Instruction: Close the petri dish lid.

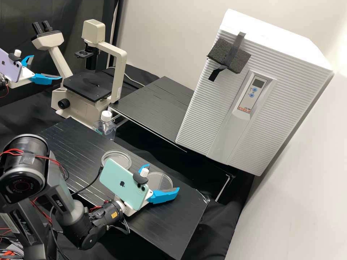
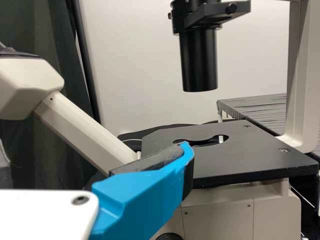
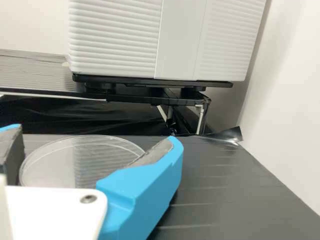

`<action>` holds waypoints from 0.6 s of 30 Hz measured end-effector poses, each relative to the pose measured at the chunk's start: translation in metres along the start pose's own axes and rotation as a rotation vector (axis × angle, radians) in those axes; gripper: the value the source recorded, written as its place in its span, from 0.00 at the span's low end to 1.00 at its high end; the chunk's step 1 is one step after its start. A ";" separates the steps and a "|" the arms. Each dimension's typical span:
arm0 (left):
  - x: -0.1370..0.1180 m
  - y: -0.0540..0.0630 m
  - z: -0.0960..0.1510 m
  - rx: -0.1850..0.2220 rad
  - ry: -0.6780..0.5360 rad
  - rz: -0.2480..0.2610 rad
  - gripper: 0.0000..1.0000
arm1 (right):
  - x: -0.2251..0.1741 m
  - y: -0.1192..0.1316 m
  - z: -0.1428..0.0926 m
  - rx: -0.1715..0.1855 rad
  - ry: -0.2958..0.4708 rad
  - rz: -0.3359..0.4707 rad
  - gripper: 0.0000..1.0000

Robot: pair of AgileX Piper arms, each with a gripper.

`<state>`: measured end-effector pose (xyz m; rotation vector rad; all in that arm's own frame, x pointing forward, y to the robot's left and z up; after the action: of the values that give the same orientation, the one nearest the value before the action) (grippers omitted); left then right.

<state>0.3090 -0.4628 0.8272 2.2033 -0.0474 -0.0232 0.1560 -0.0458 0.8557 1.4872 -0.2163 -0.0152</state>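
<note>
On the black desk [image 1: 79, 144] we see two clear, round petri dish pieces; which of them is the lid we cannot tell. The first piece [image 1: 116, 159] lies near the desk's far edge, partly behind the green smartphone [image 1: 121, 184]. The second piece [image 1: 161, 179] lies apart from it, towards the desk end at the right of the high view, framed by the fingers of the right end effector [image 1: 163, 177]. These fingers stand wide apart, one to each side of this piece; we cannot tell whether either touches it. Through both clear pieces we see the dark desktop. Near the far edge we note an upright clear bottle [image 1: 105, 129] with a white cap; its contents we cannot make out.

The left end effector [image 1: 47, 66] hangs beside the inverted microscope [image 1: 121, 68], fingers spread and empty, bearing a purple smartphone [image 1: 11, 68]. Beyond the desk, we find a white incubator [image 1: 202, 104] on a raised black platform [image 1: 159, 104], with dark foam [image 1: 231, 56] taped to its front. A pale wall [image 1: 296, 202] rises at the right, and a dark curtain [image 1: 14, 25] hangs behind the microscope.

In the right wrist view, the second piece sits near the far edge, beyond which a dark gap separates desk from platform. Sideways, the ribbed desktop extends past the right end effector towards the pale wall.
</note>
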 end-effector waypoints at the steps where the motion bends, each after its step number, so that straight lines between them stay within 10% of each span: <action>1: 0.000 0.000 0.000 0.000 0.000 0.000 1.00 | 0.000 0.000 0.000 -0.001 0.001 -0.001 0.00; 18: 0.000 0.000 0.000 0.000 0.000 0.000 1.00 | -0.001 0.000 0.001 0.032 0.002 -0.004 0.00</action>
<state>0.3090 -0.4628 0.8272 2.2033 -0.0474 -0.0232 0.1553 -0.0467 0.8558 1.5192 -0.2127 -0.0142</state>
